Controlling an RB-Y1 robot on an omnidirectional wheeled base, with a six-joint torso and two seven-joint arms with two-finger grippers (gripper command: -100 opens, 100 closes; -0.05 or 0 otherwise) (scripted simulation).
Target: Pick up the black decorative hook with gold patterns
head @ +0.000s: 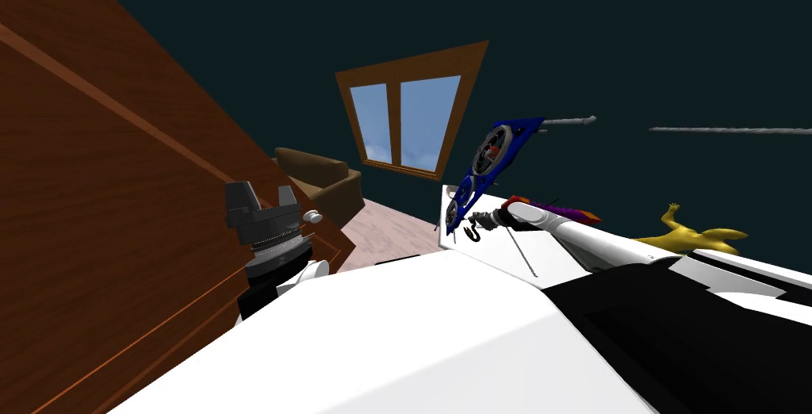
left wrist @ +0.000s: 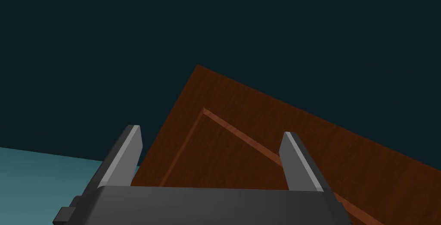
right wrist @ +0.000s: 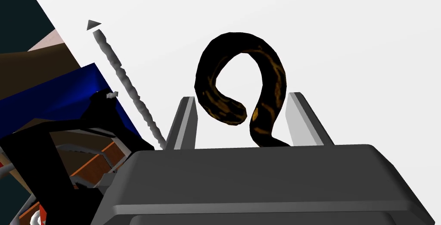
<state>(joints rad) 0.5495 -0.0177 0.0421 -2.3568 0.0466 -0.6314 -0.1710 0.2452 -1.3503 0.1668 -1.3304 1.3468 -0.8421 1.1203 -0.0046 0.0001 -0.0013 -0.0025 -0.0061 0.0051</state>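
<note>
R gripper (right wrist: 242, 98) clamped on black hook (right wrist: 269, 106) w/ gold veins, over white table (right wrist: 344, 41). Hook long axis runs along fingers, curl pointing away from gripper body. L gripper (left wrist: 211, 131) released, near brown wood panel (left wrist: 258, 149).

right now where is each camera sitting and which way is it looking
head view: on the head, rolled, looking mostly forward over the white table; both forearms and the left gripper show.
left wrist view: on the left hand, looking past its open fingers at the wooden panel.
right wrist view: on the right hand, looking along the right gripper, shut on the black hook, table behind.
shared: head and right wrist views both show hook, table and blue board; head and left wrist, the panel.
</note>
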